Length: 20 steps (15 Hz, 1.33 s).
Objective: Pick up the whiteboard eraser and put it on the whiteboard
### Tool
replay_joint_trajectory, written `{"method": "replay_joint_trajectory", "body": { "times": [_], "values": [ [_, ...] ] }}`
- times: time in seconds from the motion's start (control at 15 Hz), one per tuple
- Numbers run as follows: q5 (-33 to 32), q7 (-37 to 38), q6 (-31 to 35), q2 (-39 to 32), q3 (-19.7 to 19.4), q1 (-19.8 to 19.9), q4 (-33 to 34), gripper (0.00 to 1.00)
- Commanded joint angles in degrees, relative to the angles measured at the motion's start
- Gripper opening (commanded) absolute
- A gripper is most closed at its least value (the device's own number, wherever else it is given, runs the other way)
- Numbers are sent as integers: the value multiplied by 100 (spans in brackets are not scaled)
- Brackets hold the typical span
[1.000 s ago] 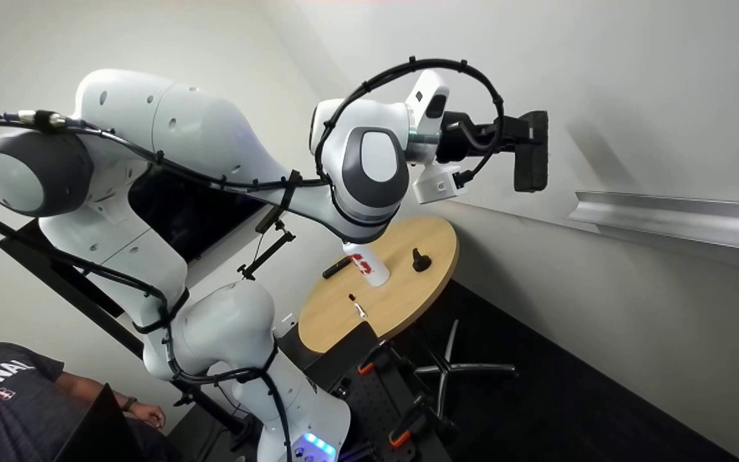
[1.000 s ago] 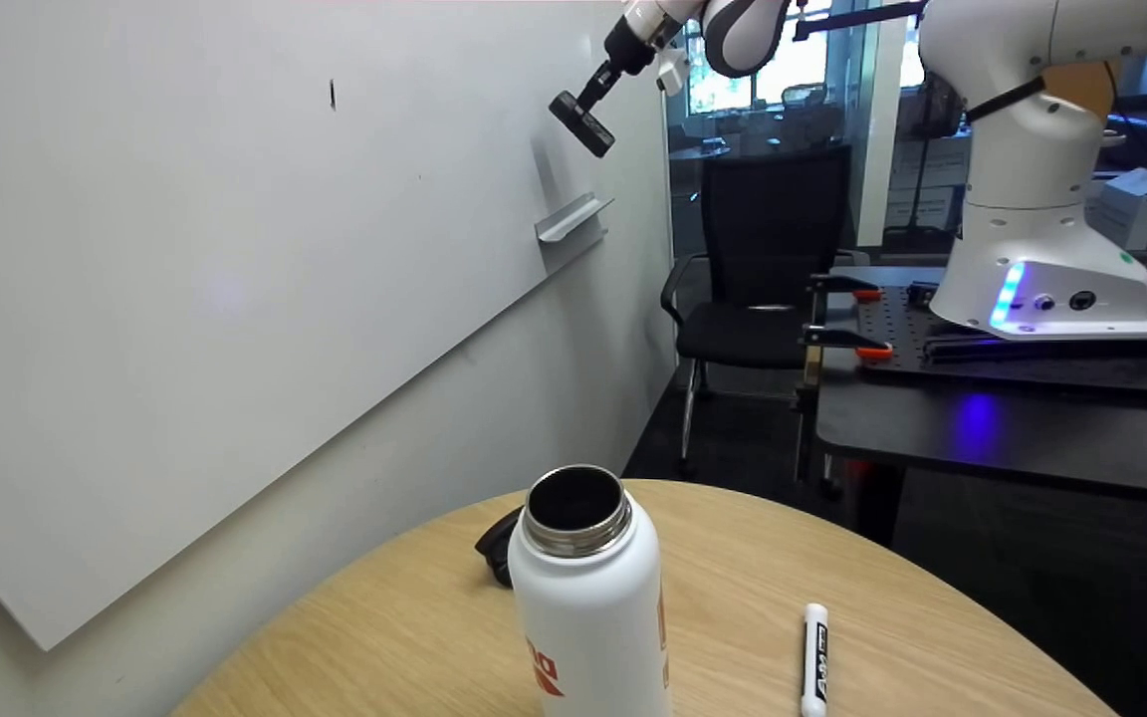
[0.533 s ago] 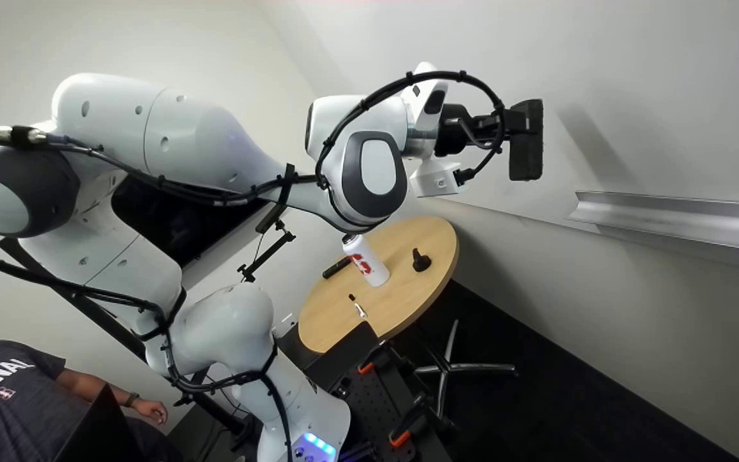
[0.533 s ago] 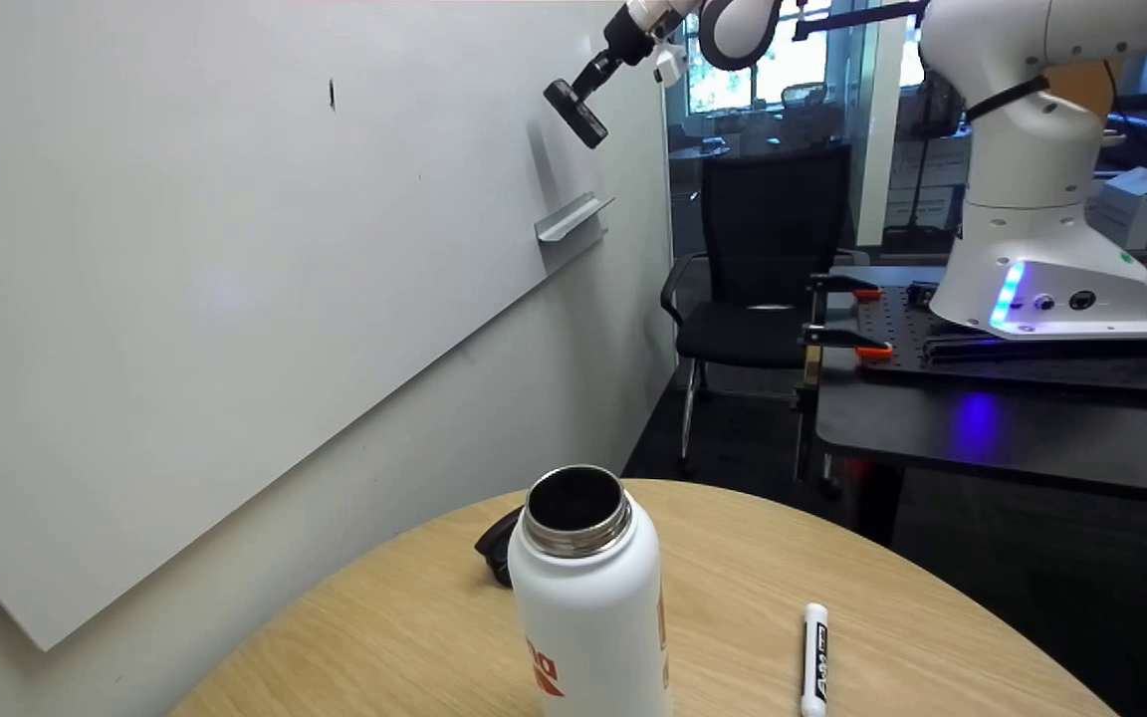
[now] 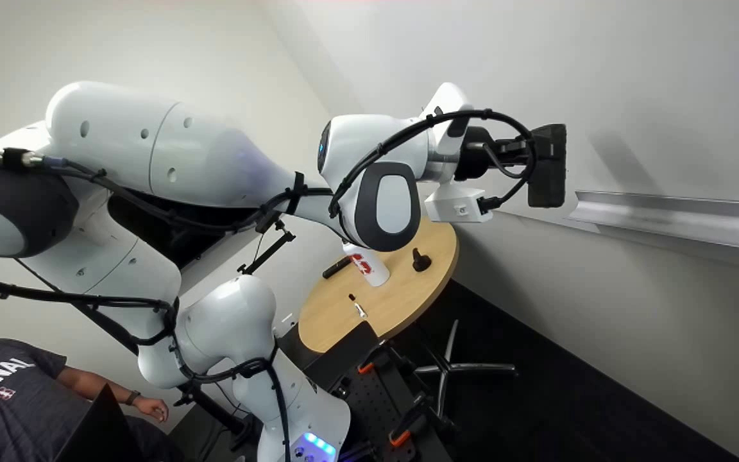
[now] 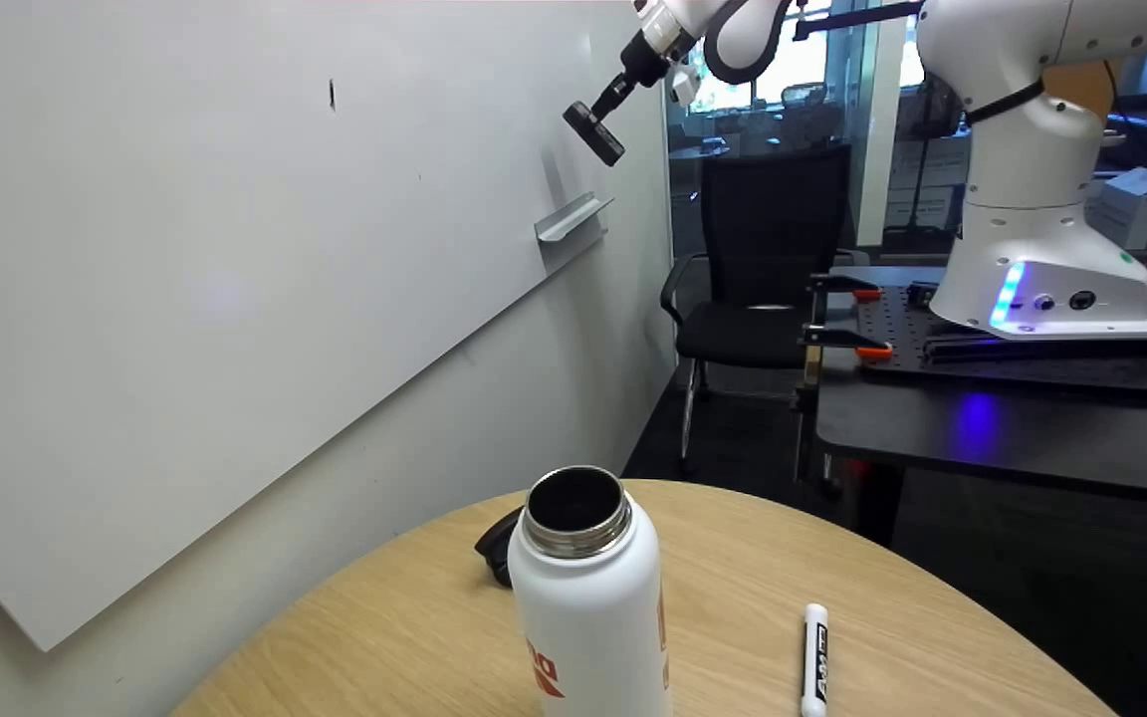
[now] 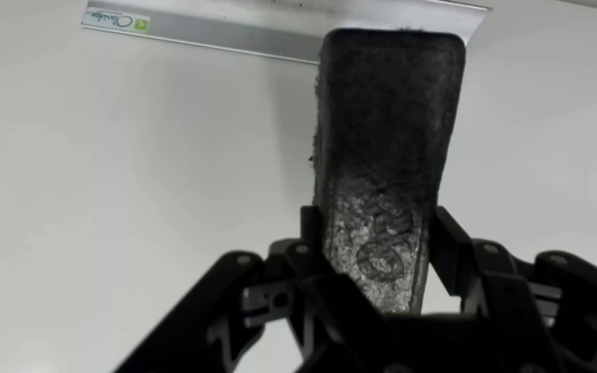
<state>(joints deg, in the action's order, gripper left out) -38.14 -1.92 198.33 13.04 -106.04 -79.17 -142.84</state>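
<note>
Lower and closer to the tray rail (image 5: 677, 221) than half a second ago, the whiteboard eraser (image 7: 392, 114) sits clamped in the tool (image 7: 373, 246), apart from the whiteboard (image 7: 174, 207), whose bare face opens at nine o'clock in the wrist view. At ten o'clock there, the rail bears an upside-down "Claridge" label (image 7: 116, 20); in an exterior view a white bottle (image 6: 588, 617) stands on the worktop (image 6: 384, 617) at six o'clock.

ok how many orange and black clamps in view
2, at the edge of the black table: the nearer clamp and farther clamp in an exterior view. Others may be hidden.
</note>
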Motion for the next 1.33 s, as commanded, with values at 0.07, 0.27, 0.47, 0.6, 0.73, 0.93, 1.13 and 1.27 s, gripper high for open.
{"method": "replay_joint_trajectory", "body": {
  "times": [0.07,0.27,0.47,0.6,0.73,0.93,1.13,1.27],
  "values": [
    [231,-401,0,175,-593,-574,8,28],
    [264,-468,0,261,-692,-671,4,53],
    [304,-505,0,349,-733,-732,79,28],
    [348,-584,0,598,-845,-868,198,28],
    [366,-647,0,908,-931,-969,345,28],
    [436,-709,0,1329,-1189,-1266,567,28],
    [683,-765,0,1654,-1560,-1709,931,28],
    [925,-855,0,1844,-1812,-2047,1230,28]
  ]
}}
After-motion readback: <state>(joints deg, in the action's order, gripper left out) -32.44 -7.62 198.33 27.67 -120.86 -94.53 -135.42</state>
